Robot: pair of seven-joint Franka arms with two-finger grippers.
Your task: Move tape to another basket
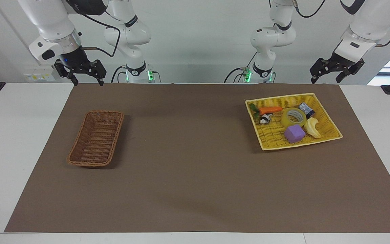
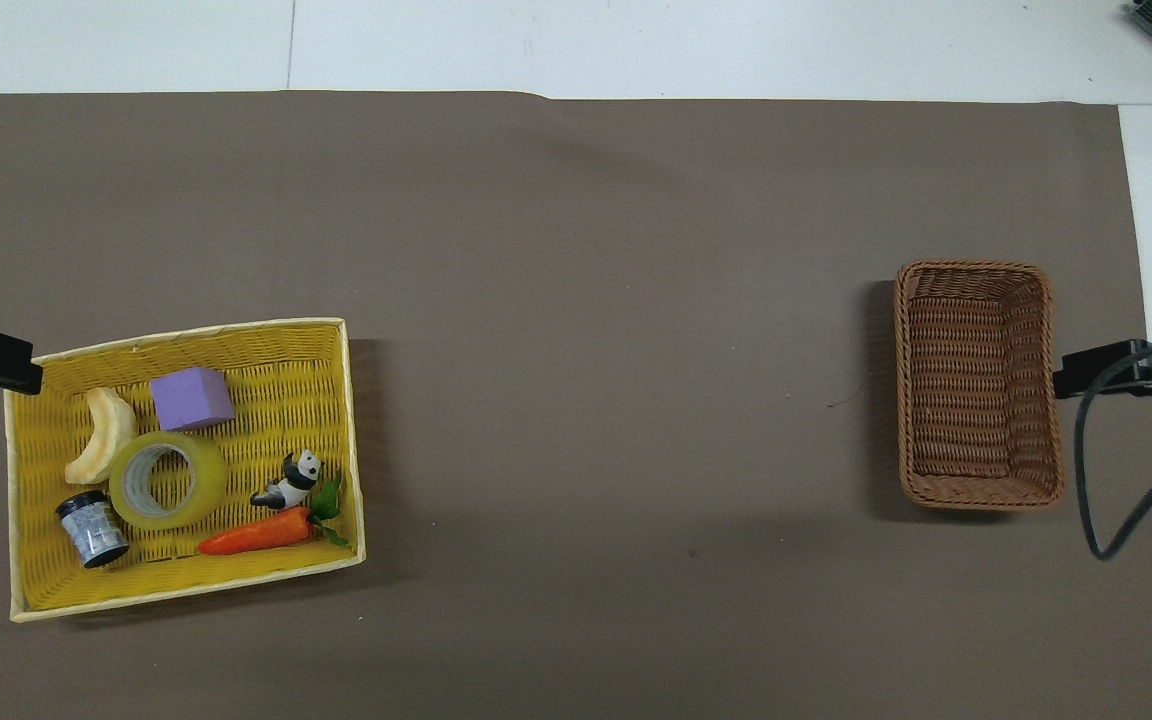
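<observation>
Tape (image 1: 294,117): lies flat, core hole facing up, in the yellow tray (image 1: 330,135) at the left arm's end of the table; no long axis to line up with, a round roll.
Crowding: banana toy (image 1: 312,127) and purple block (image 1: 294,133) touch or sit just beside the roll; the small dark can (image 1: 306,109) is close by.
Left gripper (image 1: 330,75): raised near its base, fingers spread wide, nothing in them; tape sits below the fingertips and a little toward the table's middle.
Right gripper (image 1: 86,78): raised at its own end, fingers wide, empty; tape well apart from it.
Basket (image 1: 96,138): empty, a little toward the table's middle from the right gripper's fingers, long axis running away from the robots.
Nearer arm: the left, by a clear margin.
Judgement: likely a left-arm pick, one finger into the core.
</observation>
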